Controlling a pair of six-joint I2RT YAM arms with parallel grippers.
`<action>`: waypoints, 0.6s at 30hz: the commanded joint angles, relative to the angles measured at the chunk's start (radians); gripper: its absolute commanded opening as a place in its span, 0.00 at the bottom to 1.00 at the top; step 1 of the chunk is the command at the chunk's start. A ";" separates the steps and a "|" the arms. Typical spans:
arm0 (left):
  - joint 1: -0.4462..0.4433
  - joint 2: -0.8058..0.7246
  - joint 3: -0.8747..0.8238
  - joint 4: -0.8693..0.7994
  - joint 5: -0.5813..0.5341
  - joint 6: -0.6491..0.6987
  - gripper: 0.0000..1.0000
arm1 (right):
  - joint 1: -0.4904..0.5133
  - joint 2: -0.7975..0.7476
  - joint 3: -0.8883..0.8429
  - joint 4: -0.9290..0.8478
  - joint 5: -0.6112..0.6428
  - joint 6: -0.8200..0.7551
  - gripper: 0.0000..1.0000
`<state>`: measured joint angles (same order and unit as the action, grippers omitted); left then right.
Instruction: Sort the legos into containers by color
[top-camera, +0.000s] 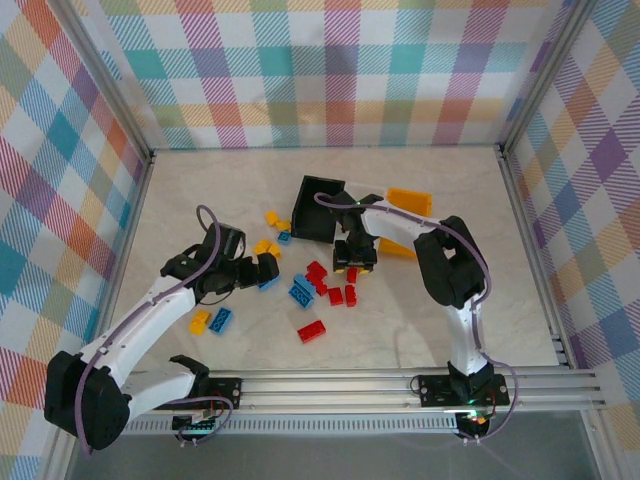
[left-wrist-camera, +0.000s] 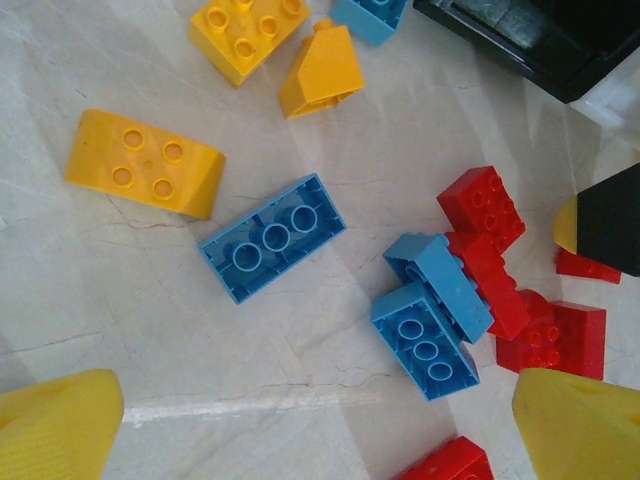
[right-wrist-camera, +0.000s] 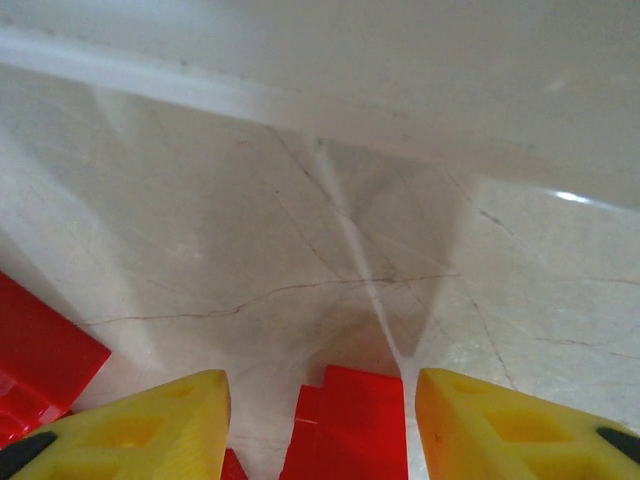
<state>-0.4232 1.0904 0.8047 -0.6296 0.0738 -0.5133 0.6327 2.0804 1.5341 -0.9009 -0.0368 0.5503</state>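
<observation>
My overhead view is evenly bright, lit softly from above. The arms (top-camera: 140, 320) throw only faint, short shadows on the tabletop (top-camera: 400, 330). On the left wrist view the bricks (left-wrist-camera: 272, 238) are sharp, but the yellow fingertips (left-wrist-camera: 55, 425) in the bottom corners are blurred, with a pale glare streak on the surface between them. My right wrist view is soft throughout, with a grey wedge of shadow at centre and a small glint at right.

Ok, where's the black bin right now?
In the top view, the black bin sits mid-table toward the far side, left of the yellow-orange bin, with a blue brick by its near-left corner.
</observation>
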 joint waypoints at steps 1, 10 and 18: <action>-0.011 -0.008 -0.011 -0.020 -0.016 -0.012 1.00 | 0.001 0.014 0.031 -0.033 0.020 0.004 0.51; -0.010 0.036 0.016 -0.008 -0.002 0.005 1.00 | 0.000 0.023 0.025 -0.027 0.028 0.005 0.40; -0.011 0.034 0.016 -0.013 -0.005 0.006 1.00 | 0.000 0.020 0.026 -0.029 0.032 -0.004 0.30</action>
<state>-0.4232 1.1259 0.8047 -0.6285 0.0731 -0.5121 0.6327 2.0865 1.5394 -0.9066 -0.0139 0.5457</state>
